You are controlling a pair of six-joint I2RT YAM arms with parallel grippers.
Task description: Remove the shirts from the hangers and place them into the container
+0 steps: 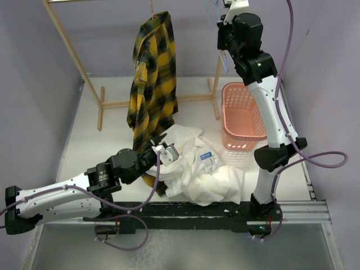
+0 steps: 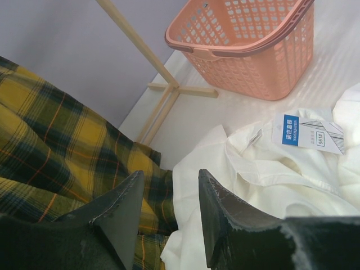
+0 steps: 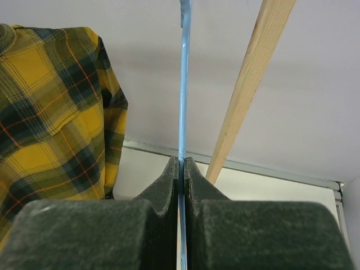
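Left gripper (image 2: 169, 181) hovers half open, holding nothing, at lower centre where the plaid shirt (image 2: 62, 152) meets the white shirt (image 2: 270, 174). Right gripper (image 3: 181, 164), upper right, pinches the blue hanger (image 3: 183, 84). The pink basket (image 1: 239, 143) sits right of the white heap.

The white shirt (image 1: 197, 169) is lying heaped just before the near side of the basket (image 1: 228, 93), whose mouth is standing open above; the plaid shirt (image 1: 152, 84) is hanging across the left.

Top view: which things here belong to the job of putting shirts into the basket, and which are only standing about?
For the job: plaid shirt, white shirt, red hanger, blue hanger, pink basket.
Only standing about: wooden rack, white table.
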